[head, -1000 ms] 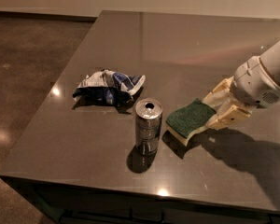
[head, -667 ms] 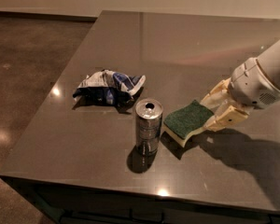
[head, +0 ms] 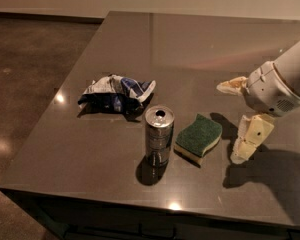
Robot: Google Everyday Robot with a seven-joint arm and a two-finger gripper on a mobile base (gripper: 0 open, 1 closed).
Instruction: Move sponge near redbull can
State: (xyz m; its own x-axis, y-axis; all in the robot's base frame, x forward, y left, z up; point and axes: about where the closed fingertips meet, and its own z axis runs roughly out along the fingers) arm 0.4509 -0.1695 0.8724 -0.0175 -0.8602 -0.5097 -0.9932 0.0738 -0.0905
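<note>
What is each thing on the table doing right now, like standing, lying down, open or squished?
redbull can: standing upright, with the hole in its top open.
sponge: lying flat, green side up, close beside the can, with nothing holding it.
snack bag: crumpled, lying behind the can.
gripper: open and empty, to the right of the sponge, not touching it.
</note>
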